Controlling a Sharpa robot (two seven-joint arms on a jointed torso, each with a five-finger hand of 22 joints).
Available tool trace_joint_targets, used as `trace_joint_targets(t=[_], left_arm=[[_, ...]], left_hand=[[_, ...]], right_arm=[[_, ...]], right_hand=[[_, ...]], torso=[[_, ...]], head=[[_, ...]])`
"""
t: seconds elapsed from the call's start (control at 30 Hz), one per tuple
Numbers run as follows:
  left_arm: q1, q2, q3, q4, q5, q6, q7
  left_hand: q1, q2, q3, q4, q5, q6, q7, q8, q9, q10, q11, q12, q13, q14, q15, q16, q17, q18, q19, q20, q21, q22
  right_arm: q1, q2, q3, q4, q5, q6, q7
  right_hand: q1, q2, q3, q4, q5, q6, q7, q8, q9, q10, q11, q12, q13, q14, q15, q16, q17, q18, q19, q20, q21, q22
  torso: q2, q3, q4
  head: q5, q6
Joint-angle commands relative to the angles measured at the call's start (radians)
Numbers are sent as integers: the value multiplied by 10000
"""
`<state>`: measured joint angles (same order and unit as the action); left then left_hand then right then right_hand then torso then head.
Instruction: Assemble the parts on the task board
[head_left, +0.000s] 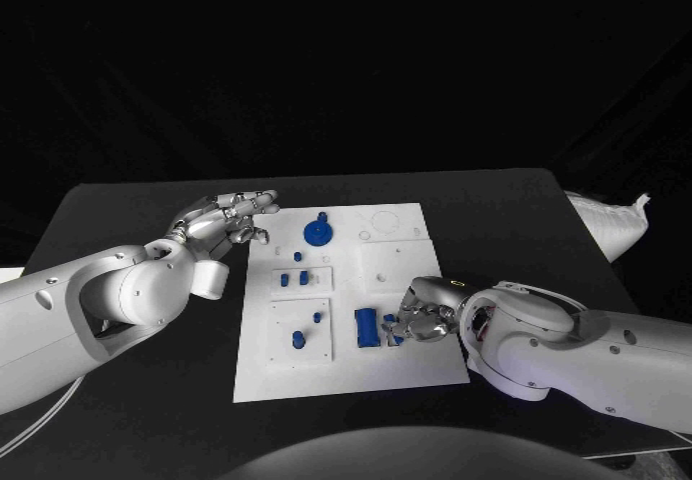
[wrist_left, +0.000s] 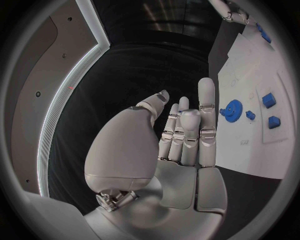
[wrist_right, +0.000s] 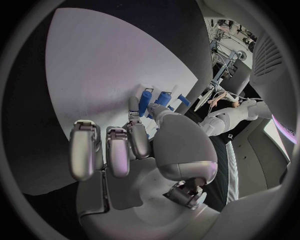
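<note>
The white task board lies in the middle of the table. A blue gear sits at its far end, with small blue parts below it and more in the near left panel. My left hand hovers open beside the board's far left corner, fingers straight, the gear just past them. My right hand is low over the board's near right side, next to a blue block. Its thumb and a fingertip are opening beside a small blue part.
A pale crumpled cloth or bag lies off the table's right edge. Black table surface shows to the left of the board and beyond it. Two blue blocks stand in recesses near the gear.
</note>
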<state>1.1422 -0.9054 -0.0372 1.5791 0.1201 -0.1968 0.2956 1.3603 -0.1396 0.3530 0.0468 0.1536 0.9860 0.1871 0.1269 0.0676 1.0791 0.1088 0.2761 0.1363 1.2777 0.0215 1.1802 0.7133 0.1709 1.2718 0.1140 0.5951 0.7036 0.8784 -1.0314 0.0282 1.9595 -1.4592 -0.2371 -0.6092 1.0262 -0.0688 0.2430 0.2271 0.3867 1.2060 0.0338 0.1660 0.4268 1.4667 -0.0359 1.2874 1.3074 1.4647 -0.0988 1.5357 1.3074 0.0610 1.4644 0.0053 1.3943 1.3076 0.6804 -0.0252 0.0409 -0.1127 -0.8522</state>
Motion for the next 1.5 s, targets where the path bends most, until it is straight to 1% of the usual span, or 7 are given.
trace_joint_targets(t=[0.03, 0.63, 0.83, 0.97, 1.2, 1.27, 1.5], left_arm=[[1, 3, 5, 28, -35, 211, 10], [1, 29, 4, -38, -36, 236, 0], [-4, 125, 0, -298, -32, 209, 115], [-45, 236, -2, -552, 4, 185, 242], [-129, 616, -3, -1313, 218, 142, 487], [-142, 844, -2, -1726, 324, 136, 602], [-157, 1612, 3, -2968, 639, 165, 973]], left_hand=[[5, 68, -32, -42, -20, -88, 14, 40, 6, -67, 11, 45, 11, -76, 4, -17, -9, 107, -26, 38, -65, -16], [1, 69, -38, -40, -20, -92, 16, 42, 6, -76, 14, 51, 11, -89, 6, -30, -39, 106, -29, 39, -67, -17], [-5, 74, -47, -39, -21, -103, 20, 47, 5, -94, 18, 65, 11, -127, 11, -65, -119, 104, -39, 43, -75, -21], [-37, 77, -103, -36, -22, -121, 27, 86, 7, -155, 31, 139, 16, -544, 33, -507, -896, 104, -190, 61, -189, -80], [-8, 192, -194, -77, -10, -159, 18, 252, 0, -379, 77, 294, -72, -1769, 108, -2483, -2657, 133, -1144, 136, -1148, -685], [-10, 235, -136, -54, -6, -104, -19, 299, -1, -397, 102, 209, -179, -2279, 195, -3688, -3249, 112, -1763, 189, -1749, -1074], [-115, 221, 116, 94, -9, -18, -26, 89, -25, -238, 282, -568, -707, -2863, 707, -7213, -4782, -31, -3332, 739, -3590, -2468]], right_arm=[[-20, 24, -8, 37, -122, 126, 52], [-27, -266, -6, 108, -206, -541, 350], [225, -581, 2, -223, 1787, -1839, 2602], [656, -569, 4, -897, 4053, -2228, 4330], [1285, 224, 4, -2951, 8670, -2079, 7619], [1432, 729, 13, -3936, 10186, -1884, 8527], [1583, 1903, 148, -6111, 12504, -1092, 9882]], right_hand=[[-200, 6, -320, 229, 166, 61, -36, 57, 32, 378, -78, 45, 1066, 967, -78, 45, 2178, -61, 299, -68, 58, 61], [-973, 193, -1824, 603, -760, -57, -13, 0, 134, 319, -57, -209, 1001, 950, -71, -10, 2102, -41, 255, -68, -15, -16], [432, 132, -1968, 189, -564, -884, 320, -538, -60, -104, 220, -1334, 461, 812, 148, -441, 1517, 124, -73, 96, -647, -853], [1465, 292, -1926, -234, -1293, -1481, 594, -904, -291, -823, 451, -3093, -458, 746, 336, -648, 1278, 249, -310, 260, -1165, -1500], [2995, 573, -1762, -886, -1596, -2220, 1024, -995, -794, -3285, 873, -8393, -3979, -1011, 663, -5720, -3870, 1215, -2634, 613, -6221, -7142], [3393, 623, -1520, -1025, -1798, -2430, 1185, -1030, -984, -3970, 1068, -9578, -5123, -2017, 881, -8230, -5899, 1193, -3053, 796, -7183, -7781], [3745, 429, -990, -1159, -2101, -2611, 1497, -1047, -1663, -4093, 1602, -11796, -8464, -3928, 1723, -12103, -8260, 1110, -4552, 1565, -10209, -9764]], torso=[[-2, -4, 2], [-13, 13, -14], [-137, -21, -41], [-285, -66, -76], [-652, -202, -178], [-758, -225, -217], [-998, -209, -194]], head=[[0, -6], [-7, 46], [-48, 156], [-8, 266], [-10, 439], [59, 701], [170, 1138]])
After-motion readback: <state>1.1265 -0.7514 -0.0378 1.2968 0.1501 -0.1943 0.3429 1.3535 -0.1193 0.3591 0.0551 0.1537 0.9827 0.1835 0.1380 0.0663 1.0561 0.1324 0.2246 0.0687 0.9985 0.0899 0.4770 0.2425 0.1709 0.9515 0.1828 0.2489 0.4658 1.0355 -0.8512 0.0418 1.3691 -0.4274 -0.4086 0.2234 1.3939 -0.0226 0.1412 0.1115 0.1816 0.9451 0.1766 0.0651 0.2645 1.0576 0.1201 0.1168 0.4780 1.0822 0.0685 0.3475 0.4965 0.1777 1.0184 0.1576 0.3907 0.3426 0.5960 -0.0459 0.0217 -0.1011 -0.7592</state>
